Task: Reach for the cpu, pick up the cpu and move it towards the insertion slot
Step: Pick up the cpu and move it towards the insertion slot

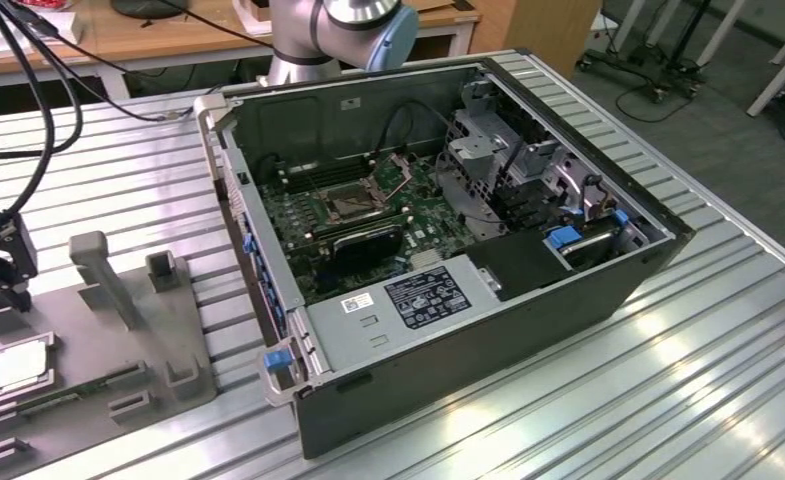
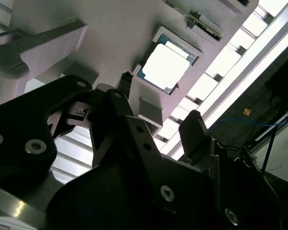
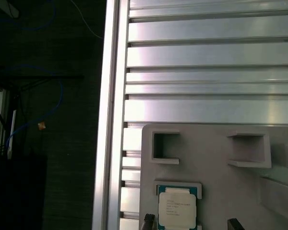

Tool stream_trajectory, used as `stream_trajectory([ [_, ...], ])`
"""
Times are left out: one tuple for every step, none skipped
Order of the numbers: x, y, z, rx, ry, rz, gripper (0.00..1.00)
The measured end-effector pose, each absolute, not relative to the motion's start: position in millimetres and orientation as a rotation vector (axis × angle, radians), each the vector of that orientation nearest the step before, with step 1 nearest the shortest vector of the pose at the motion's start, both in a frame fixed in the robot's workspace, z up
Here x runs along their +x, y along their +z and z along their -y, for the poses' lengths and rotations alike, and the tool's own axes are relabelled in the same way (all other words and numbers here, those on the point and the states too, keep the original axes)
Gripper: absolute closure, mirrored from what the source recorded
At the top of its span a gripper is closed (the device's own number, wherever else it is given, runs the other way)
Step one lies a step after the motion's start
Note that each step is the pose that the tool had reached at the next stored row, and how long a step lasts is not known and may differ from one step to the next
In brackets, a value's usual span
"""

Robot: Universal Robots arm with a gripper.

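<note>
The cpu (image 1: 21,368) is a flat square chip with a silvery top, lying in a recess of the grey plastic tray (image 1: 99,340) at the exterior view's left. My gripper (image 1: 5,298) hangs just above and behind it, apart from it. In both wrist views its dark fingertips (image 2: 127,79) stand spread, one at each side of the cpu (image 2: 165,67), holding nothing. The first wrist view has the cpu (image 3: 177,208) just ahead of the gripper (image 3: 192,223). The insertion slot (image 1: 348,205), a square socket with a metal frame, sits on the motherboard inside the open computer case.
The open computer case (image 1: 499,300) lies on its side on the ribbed metal table (image 1: 686,380). The tray carries upright posts (image 1: 99,270) and a green memory stick (image 1: 65,400). Cables (image 1: 39,110) hang above the gripper. The table edge (image 3: 110,120) runs beside the tray.
</note>
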State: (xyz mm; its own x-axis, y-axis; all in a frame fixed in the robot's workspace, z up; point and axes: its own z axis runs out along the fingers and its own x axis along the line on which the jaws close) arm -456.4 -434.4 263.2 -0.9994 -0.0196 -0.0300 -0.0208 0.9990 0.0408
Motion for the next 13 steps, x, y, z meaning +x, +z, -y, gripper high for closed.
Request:
stream_trajectory([
  [-456.4, 262.2, 434.4, -0.032, 0.064, -3.111, 0.33],
  [-456.4, 261.2, 434.4, -0.031, 0.064, -3.111, 0.33],
  [-456.5, 260.0, 434.4, -0.031, 0.064, -3.111, 0.33],
  [-456.5, 258.7, 434.5, -0.031, 0.064, -3.111, 0.33],
  [-456.5, 257.5, 434.5, -0.031, 0.064, -3.111, 0.33],
  [-456.6, 256.3, 434.5, -0.031, 0.064, -3.111, 0.33],
  [-456.6, 255.0, 434.5, -0.031, 0.064, -3.111, 0.33],
  [-456.6, 253.5, 434.5, -0.031, 0.064, -3.111, 0.33],
  [-456.7, 251.9, 434.5, -0.031, 0.064, -3.111, 0.33],
  [-456.7, 250.4, 434.6, -0.031, 0.064, -3.111, 0.33],
  [-456.8, 249.1, 434.6, -0.032, 0.064, -3.111, 0.33],
  [-457.0, 248.1, 434.8, -0.031, 0.064, -3.111, 0.33],
  [-457.4, 247.1, 435.0, -0.031, 0.064, -3.111, 0.33],
])
